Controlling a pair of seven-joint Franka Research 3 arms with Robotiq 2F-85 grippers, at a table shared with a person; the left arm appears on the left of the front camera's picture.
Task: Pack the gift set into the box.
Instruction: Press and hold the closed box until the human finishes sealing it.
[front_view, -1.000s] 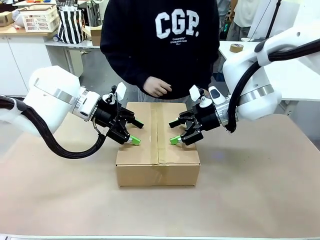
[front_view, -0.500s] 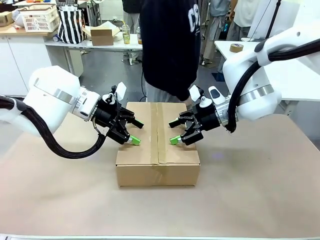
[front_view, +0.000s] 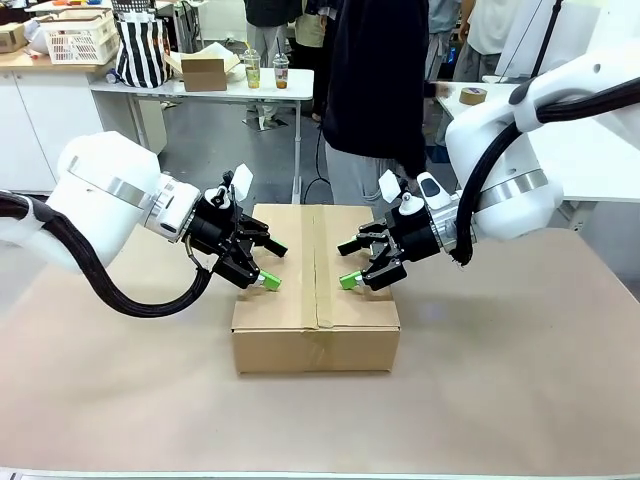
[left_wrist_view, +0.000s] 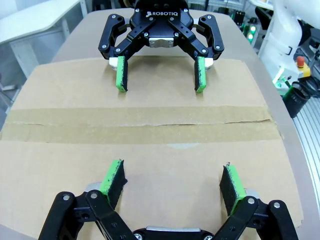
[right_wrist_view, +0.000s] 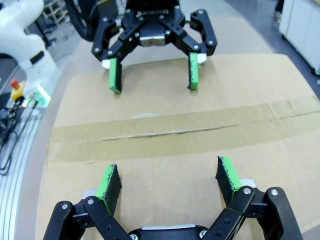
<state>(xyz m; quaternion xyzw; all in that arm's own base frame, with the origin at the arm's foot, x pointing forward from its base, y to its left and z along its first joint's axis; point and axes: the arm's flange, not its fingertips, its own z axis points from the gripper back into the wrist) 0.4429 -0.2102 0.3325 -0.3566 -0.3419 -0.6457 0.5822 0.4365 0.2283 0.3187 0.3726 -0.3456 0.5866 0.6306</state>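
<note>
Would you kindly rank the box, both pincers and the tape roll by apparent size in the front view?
1. The box, clearly largest.
2. The left pincer and the right pincer: they look alike, so unranked.
3. The tape roll, smallest, though it lies farther from the camera.

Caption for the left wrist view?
Left gripper, open, over the taped box, facing the open right gripper across the seam.

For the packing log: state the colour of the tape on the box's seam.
Brown tape, slightly darker than the box; clearest in left wrist view.
</note>
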